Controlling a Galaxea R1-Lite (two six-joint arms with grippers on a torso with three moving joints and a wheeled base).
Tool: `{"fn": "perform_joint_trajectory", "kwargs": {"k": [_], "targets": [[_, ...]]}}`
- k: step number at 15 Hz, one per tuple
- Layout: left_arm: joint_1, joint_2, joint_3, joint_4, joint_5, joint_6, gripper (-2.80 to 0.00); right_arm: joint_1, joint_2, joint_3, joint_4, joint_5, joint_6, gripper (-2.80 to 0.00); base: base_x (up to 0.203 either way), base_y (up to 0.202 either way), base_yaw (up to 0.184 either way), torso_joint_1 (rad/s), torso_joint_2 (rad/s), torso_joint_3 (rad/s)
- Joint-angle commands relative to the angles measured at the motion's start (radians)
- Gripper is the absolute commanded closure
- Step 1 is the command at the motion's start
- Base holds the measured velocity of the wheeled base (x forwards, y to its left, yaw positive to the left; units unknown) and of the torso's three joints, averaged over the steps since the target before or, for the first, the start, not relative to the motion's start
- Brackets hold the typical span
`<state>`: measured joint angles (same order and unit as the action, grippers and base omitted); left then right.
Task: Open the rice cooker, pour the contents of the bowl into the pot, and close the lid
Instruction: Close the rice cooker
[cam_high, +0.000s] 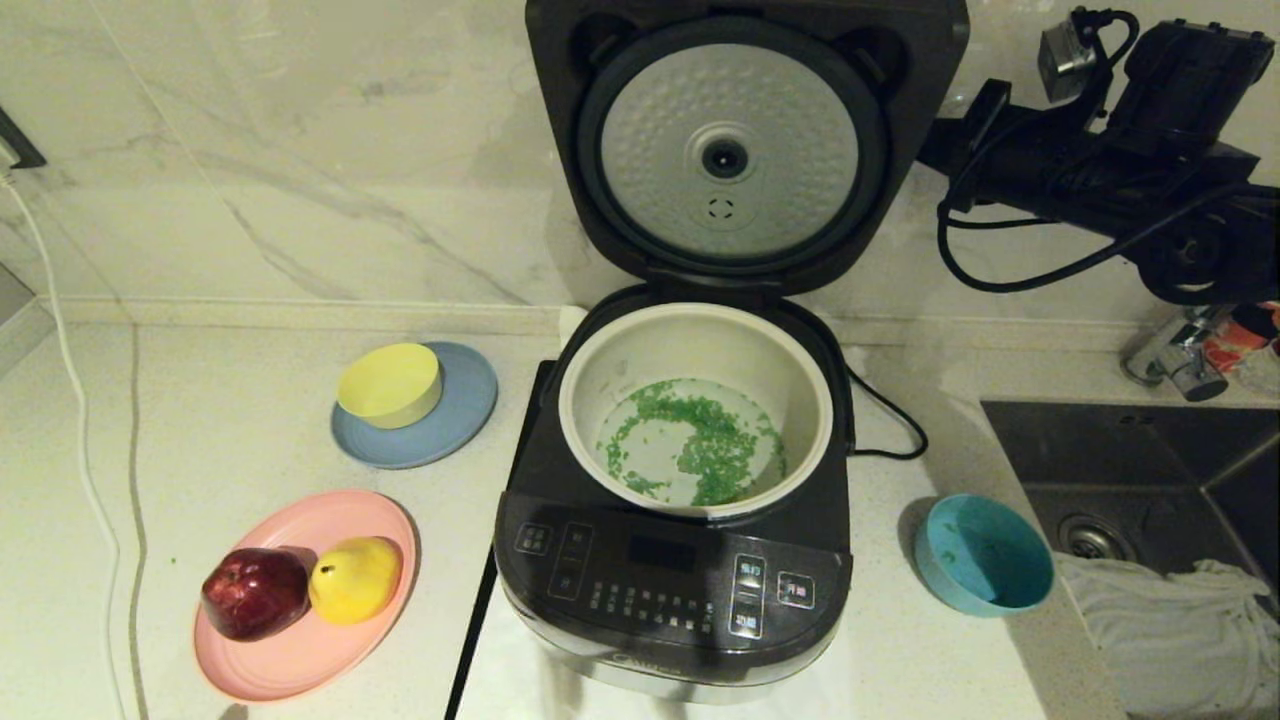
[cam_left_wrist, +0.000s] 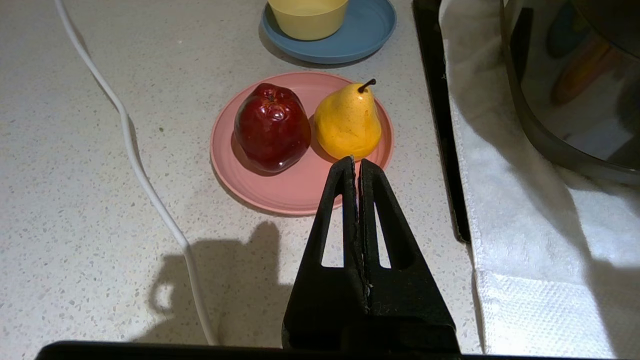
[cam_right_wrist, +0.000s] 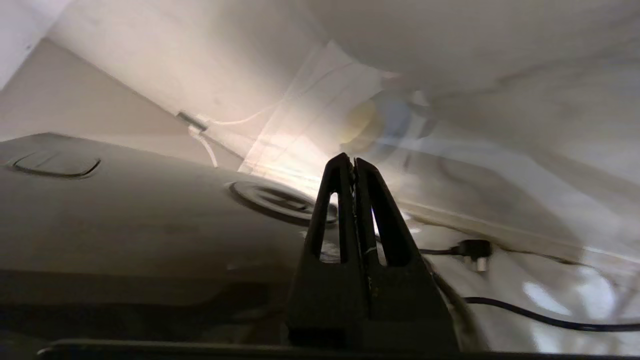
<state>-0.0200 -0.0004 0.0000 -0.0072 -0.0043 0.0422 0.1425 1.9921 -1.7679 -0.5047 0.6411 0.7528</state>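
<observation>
The black rice cooker (cam_high: 670, 585) stands mid-counter with its lid (cam_high: 745, 150) swung upright, silver inner plate facing me. The cream pot (cam_high: 695, 405) holds the green contents (cam_high: 700, 440), scattered over its bottom. Right of the cooker, the teal bowl (cam_high: 985, 555) sits on the counter, with nothing but a few specks inside. My right arm (cam_high: 1090, 170) is raised behind the lid's right edge; its gripper (cam_right_wrist: 354, 162) is shut and empty, right at the lid's outer face (cam_right_wrist: 150, 220) near the steam-vent knob (cam_right_wrist: 280, 200). The left gripper (cam_left_wrist: 356, 162) is shut, parked low over the counter.
A pink plate (cam_high: 300, 660) with a red apple (cam_high: 255, 592) and yellow pear (cam_high: 357, 578) lies front left. A yellow bowl (cam_high: 390, 383) sits on a blue-grey plate (cam_high: 455, 430). The sink (cam_high: 1150, 470) with a white cloth (cam_high: 1170, 630) is at right. The power cord (cam_high: 890, 420) trails behind.
</observation>
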Motion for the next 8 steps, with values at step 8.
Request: {"fn": "perform_joint_trajectory", "kwargs": {"k": [8], "targets": [[0.000,-0.001,0.009,0.000,0.000,0.001,0.00,0.046,-0.027,0.035,-0.002,0.012,0.003,0.00,0.000,0.000,0.000,0.000,0.00,0.000]]}}
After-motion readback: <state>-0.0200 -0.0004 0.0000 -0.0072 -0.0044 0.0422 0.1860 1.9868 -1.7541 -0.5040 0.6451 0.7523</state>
